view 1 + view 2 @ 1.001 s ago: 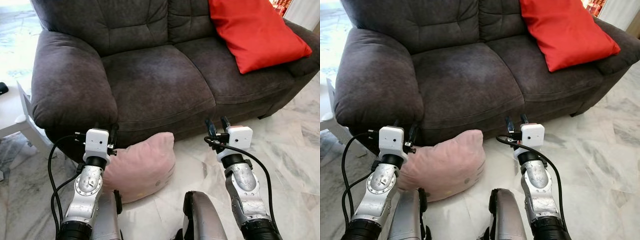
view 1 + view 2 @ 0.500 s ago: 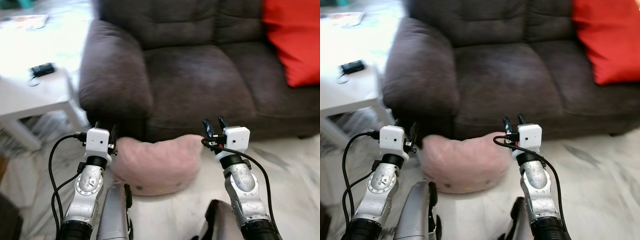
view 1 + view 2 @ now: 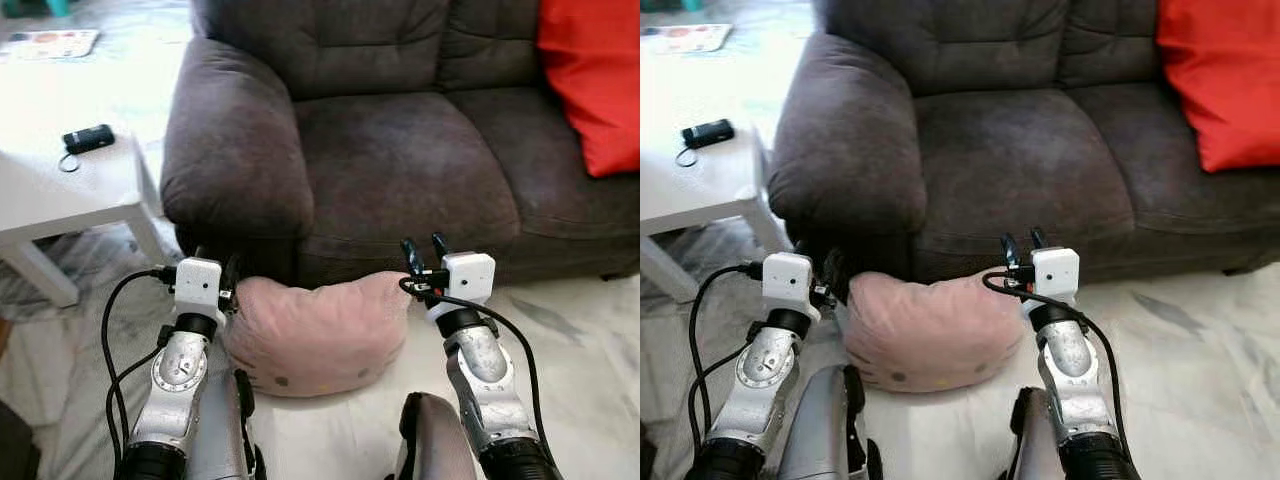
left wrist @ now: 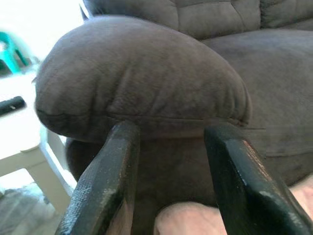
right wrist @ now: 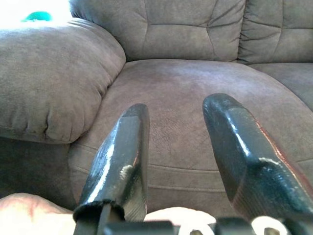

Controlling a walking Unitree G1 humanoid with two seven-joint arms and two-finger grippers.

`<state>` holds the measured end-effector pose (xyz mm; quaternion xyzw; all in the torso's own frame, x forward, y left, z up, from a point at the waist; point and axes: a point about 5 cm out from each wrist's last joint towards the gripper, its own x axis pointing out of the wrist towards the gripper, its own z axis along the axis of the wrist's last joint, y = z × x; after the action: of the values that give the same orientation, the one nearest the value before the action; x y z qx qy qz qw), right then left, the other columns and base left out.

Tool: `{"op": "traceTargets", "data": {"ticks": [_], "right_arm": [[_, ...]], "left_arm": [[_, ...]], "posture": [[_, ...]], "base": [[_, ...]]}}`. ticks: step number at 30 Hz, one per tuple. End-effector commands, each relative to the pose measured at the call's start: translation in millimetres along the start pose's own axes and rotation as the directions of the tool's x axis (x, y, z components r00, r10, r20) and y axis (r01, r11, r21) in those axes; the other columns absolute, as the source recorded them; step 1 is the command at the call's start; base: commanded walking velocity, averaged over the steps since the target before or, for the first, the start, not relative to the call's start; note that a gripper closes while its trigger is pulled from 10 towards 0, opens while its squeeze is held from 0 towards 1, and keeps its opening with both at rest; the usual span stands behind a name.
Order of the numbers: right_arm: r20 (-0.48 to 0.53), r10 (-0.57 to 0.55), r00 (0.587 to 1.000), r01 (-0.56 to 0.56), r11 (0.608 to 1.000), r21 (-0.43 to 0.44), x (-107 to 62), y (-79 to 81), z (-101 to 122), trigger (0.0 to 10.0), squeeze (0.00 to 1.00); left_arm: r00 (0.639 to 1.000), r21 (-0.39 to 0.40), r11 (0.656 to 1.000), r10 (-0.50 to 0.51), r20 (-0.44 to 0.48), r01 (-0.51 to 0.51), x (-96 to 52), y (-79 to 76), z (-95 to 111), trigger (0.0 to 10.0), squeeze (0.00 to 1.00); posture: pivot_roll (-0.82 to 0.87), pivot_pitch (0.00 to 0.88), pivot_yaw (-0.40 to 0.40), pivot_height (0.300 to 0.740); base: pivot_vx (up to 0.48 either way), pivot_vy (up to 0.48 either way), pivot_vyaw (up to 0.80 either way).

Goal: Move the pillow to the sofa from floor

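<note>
While the pink pillow [image 3: 315, 335] lies on the marble floor [image 3: 570, 340] against the dark sofa [image 3: 400, 160], the left gripper [image 3: 215, 268] and right gripper [image 3: 425, 250] flank it, fingers apart, empty. Nearby: red cushion [image 3: 595, 80] (on the seat), white table [image 3: 50, 200] with a black device [image 3: 88, 137].

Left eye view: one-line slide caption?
Both open tools, left and right, flank a pink pillow on the floor before a grey sofa.

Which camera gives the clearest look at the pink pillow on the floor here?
The left eye view: the pink pillow lies whole on the floor against the sofa front, between the left gripper and right gripper. The right eye view shows much the same. Both wrist views catch just a pale sliver below the open black fingers.
</note>
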<state>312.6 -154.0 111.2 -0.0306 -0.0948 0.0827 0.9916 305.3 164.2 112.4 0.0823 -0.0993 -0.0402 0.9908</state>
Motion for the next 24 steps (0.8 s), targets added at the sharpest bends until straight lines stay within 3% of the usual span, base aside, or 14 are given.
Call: {"op": "traceTargets", "data": {"ticks": [1, 7, 16, 24], "right_arm": [[-0.029, -0.002, 1.000, 0.002, 1.000, 0.002, -3.1, -0.8, -6.0, 10.0, 0.00], [-0.034, 0.010, 0.999, -0.011, 1.000, -0.016, -4.0, -0.3, -6.8, 10.0, 0.00], [-0.032, 0.017, 0.999, -0.017, 1.000, -0.011, -4.2, 1.7, -7.1, 10.0, 0.00], [-0.036, 0.006, 0.999, -0.006, 1.000, 0.002, -4.6, -0.5, -7.8, 10.0, 0.00]], "left_arm": [[0.998, -0.013, 0.999, -0.038, -0.054, 0.037, -4.1, -7.0, -10.4, 10.0, 0.00], [0.998, -0.009, 0.999, -0.032, -0.054, 0.031, -4.7, -5.9, -10.9, 10.0, 0.00], [0.998, -0.007, 1.000, -0.027, -0.060, 0.026, -4.6, -3.6, -11.4, 10.0, 0.00], [0.997, -0.013, 0.999, -0.040, -0.065, 0.039, -4.5, -5.3, -12.8, 10.0, 0.00]], "posture": [[0.02, 0.137, -0.039, 0.519], [0.03, 0.138, -0.038, 0.519], [0.03, 0.140, -0.038, 0.519], [0.03, 0.139, -0.037, 0.519]], "base": [[0.000, 0.000, 0.00], [0.000, 0.000, 0.00], [0.000, 0.000, 0.74], [0.000, 0.000, 0.00]]}}
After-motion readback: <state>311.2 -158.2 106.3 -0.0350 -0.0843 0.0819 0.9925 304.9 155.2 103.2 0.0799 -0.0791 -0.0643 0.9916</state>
